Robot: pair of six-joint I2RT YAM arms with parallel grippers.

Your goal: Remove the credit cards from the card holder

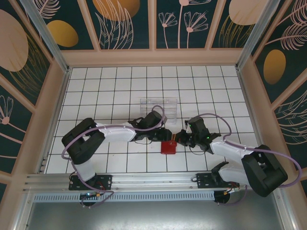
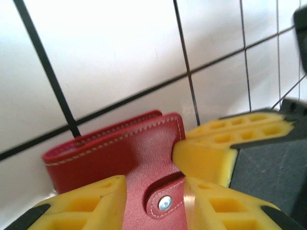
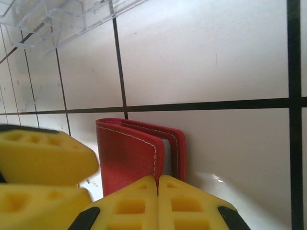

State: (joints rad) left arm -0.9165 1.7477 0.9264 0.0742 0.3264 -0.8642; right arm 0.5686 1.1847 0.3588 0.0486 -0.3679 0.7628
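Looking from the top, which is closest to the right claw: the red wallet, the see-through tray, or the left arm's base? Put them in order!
1. Red card holder: right at the tips of the right claw, mid-table.
2. Clear ridged tray: farther back on the tiles, toward the back wall.
3. Left arm's base: far off at the near left edge.

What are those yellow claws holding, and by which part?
The red card holder. The left gripper is part open at the holder's tab end; the right gripper is shut on an edge of its cover, it seems.
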